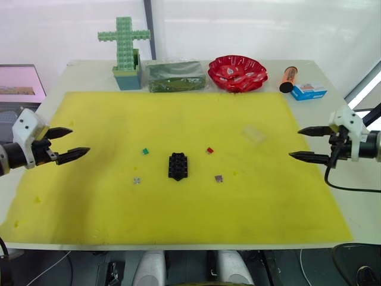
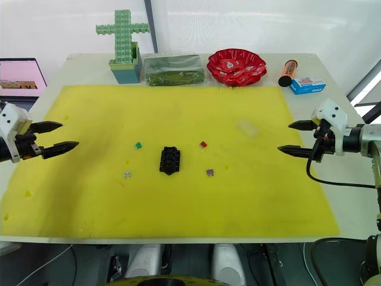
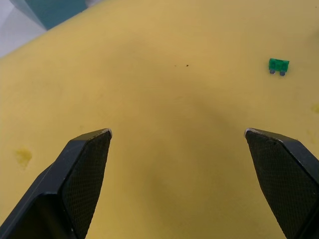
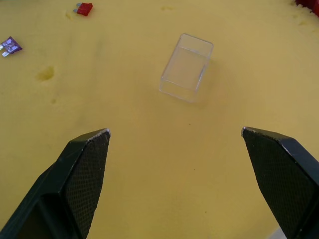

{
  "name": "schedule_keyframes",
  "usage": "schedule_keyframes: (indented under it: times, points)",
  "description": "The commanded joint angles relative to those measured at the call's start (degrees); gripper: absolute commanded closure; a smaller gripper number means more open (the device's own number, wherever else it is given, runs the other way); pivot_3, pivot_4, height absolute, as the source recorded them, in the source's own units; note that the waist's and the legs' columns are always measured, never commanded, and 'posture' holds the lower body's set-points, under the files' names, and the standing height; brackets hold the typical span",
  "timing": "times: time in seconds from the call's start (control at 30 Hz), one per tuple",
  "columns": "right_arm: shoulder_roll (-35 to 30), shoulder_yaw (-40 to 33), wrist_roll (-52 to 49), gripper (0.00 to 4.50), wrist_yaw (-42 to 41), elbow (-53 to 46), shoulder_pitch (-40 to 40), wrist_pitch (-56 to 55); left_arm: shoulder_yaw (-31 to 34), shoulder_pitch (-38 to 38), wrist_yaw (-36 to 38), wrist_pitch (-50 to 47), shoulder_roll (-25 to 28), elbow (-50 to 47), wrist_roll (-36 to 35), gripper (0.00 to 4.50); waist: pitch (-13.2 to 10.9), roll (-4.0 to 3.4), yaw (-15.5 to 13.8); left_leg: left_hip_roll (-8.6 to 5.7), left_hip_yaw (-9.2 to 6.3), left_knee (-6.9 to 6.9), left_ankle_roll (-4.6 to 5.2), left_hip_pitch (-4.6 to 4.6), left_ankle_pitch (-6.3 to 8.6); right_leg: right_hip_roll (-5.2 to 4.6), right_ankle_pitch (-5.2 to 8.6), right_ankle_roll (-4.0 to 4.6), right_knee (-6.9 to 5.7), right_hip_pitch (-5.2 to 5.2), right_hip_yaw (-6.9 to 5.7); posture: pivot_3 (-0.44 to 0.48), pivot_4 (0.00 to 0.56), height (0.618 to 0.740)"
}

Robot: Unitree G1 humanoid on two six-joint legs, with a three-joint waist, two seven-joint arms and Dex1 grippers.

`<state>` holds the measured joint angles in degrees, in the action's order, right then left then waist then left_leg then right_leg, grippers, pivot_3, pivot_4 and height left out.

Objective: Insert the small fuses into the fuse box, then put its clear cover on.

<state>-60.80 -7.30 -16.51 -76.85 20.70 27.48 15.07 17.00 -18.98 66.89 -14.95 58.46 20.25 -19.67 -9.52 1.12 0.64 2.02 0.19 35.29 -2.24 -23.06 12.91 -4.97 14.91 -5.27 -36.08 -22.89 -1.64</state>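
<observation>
1. The fuse box (image 1: 178, 166) is seen lying near the middle of the yellow mat (image 1: 178, 119) that covers most of the surface (image 1: 77, 68); its slots are seen empty.
2. Four small fuses are scattered loosely around it, none touching it: the green fuse (image 1: 145, 151) to its left and slightly farther back, the grey fuse (image 1: 137, 180) to its left and nearer the front edge, the red fuse (image 1: 209, 150) to its right and farther back, and the purplish fuse (image 1: 219, 178) to its right and nearer the front.
3. The clear cover (image 4: 187, 67) is found on the mat to the right of the fuses, well apart from the fuse box, lying by itself.
4. The left gripper (image 1: 66, 143) is held over the left edge of the mat with its fingers spread wide; nothing is held.
5. The right gripper (image 1: 305, 143) is held at the right edge of the mat, likewise spread wide and empty, pointed toward the clear cover.
6. Along the back of the surface are seen a green block cross (image 1: 124, 42) in a teal holder, a dark green box (image 1: 175, 75), a red bowl (image 1: 237, 72), an orange tube (image 1: 288, 78) and a small blue box (image 1: 309, 91).
</observation>
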Motion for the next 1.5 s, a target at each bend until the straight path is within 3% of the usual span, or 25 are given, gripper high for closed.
schedule_keyframes:
  times: [0.03,1.5]
  points:
    - [-0.74,-1.17,-0.34,0.01,-0.14,0.13,1.48,-0.54,0.93,-0.69,-0.36,0.89,0.93,0.11,0.18,0.0,0.0,0.0,-0.01,0.0,0.0,0.0,0.0,0.0,0.0,0.0,0.0,0.0,0.0,0.0,0.0,0.0,0.15,0.74]
    - [-1.23,-1.62,0.13,0.01,0.12,1.44,1.71,-1.82,0.42,-3.44,-0.79,4.95,0.31,3.31,0.64,0.0,0.0,0.0,0.0,0.0,0.0,0.03,0.0,0.0,0.0,0.0,0.0,0.0,-0.02,0.01,0.0,0.0,0.15,0.74]
